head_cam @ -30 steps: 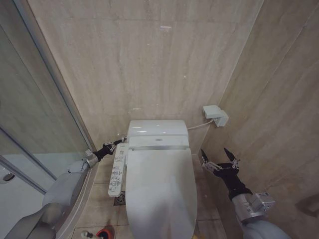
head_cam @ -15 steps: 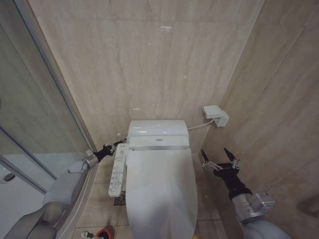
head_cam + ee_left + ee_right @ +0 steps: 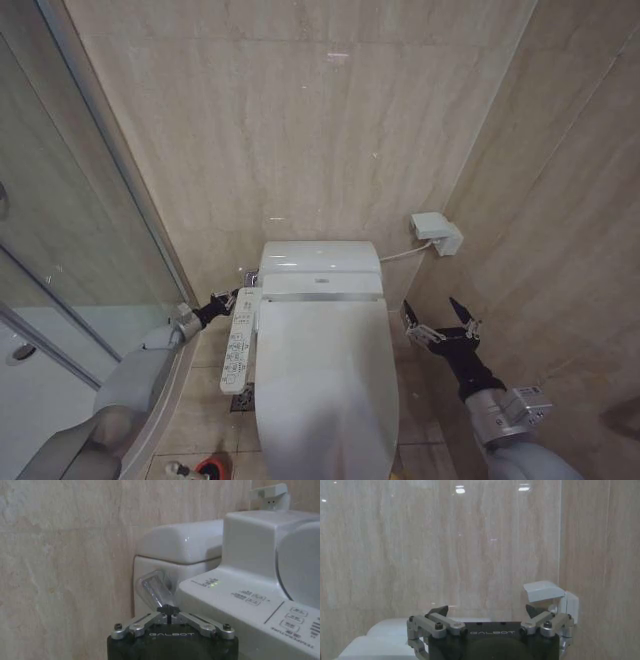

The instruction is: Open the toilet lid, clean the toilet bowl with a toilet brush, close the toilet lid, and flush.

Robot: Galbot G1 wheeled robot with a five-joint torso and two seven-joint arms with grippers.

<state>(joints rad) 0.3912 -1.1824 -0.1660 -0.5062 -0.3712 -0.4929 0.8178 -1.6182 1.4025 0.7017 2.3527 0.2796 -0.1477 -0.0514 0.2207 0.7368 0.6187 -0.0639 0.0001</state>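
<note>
The glossy white plastic toilet lid [image 3: 322,385] lay shut over the bowl, so flushing looked the remaining step. The clear, stiff, probably slippery flush lever [image 3: 154,588] on the cistern's side seemed best pushed at its free end. The left gripper [image 3: 170,617] sat just before it, fingers pinched together and empty; the right gripper [image 3: 440,322] hung beside the toilet, spread wide, holding nothing.

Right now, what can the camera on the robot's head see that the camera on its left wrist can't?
The head view alone shows the whole closed glossy white toilet lid, the open right gripper beside it, the glass shower wall and a red cup on the floor. The left wrist view alone shows the clear plastic flush lever just ahead of the shut left gripper. Both show the white ceramic tank, the button panel and the white wall socket box.
</note>
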